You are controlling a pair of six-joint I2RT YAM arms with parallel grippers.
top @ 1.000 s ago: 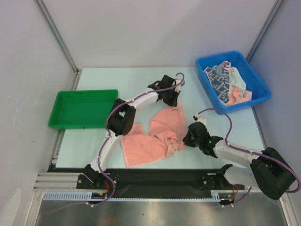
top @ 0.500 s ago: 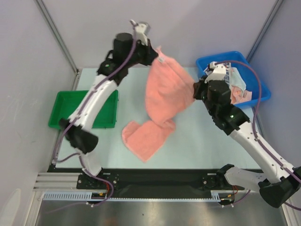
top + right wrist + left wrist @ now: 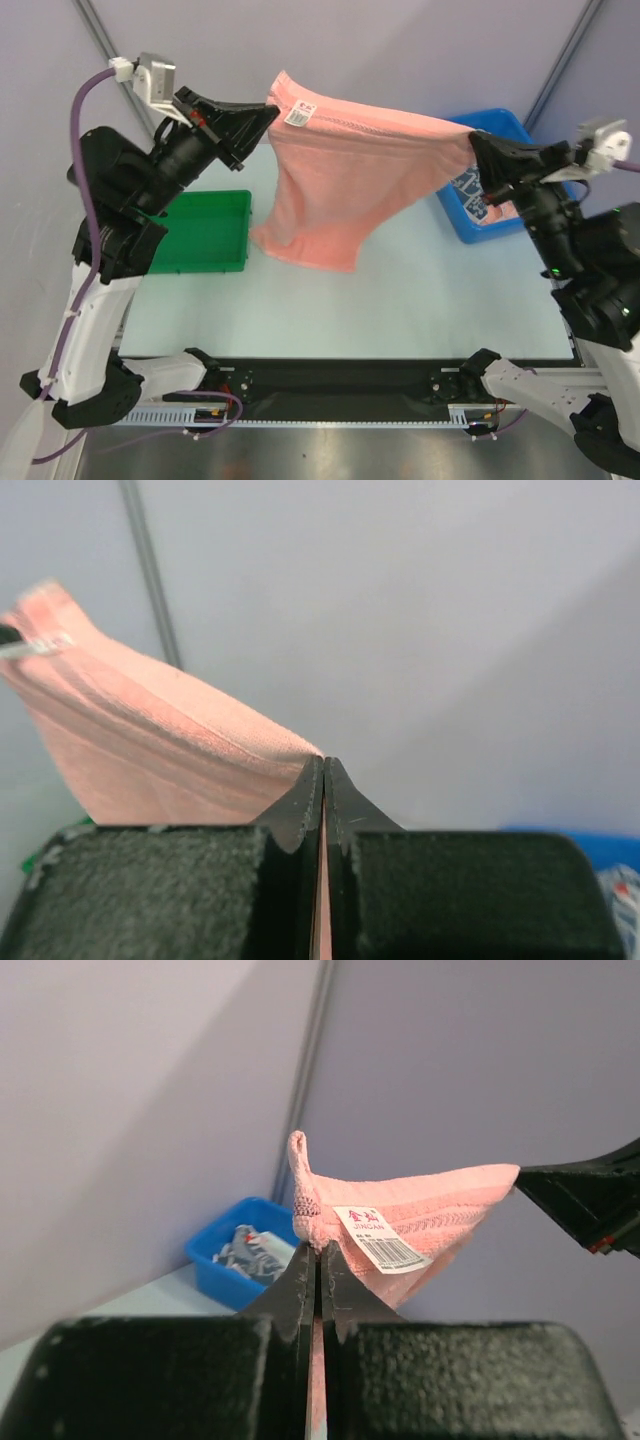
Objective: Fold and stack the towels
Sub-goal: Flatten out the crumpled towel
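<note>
Pink towel [image 3: 340,190] edge stretched: left fingers [image 3: 245,122], right fingers [image 3: 492,157].

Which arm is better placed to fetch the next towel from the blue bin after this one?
Probably the right. The right gripper hangs close to the blue bin, while the left gripper is far off, on the green tray side. Both are shut on the pink towel.

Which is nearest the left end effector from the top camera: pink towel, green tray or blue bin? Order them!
1. Pink towel, pinched in the left end effector.
2. Green tray, below, on the left.
3. Blue bin, far right.
</note>
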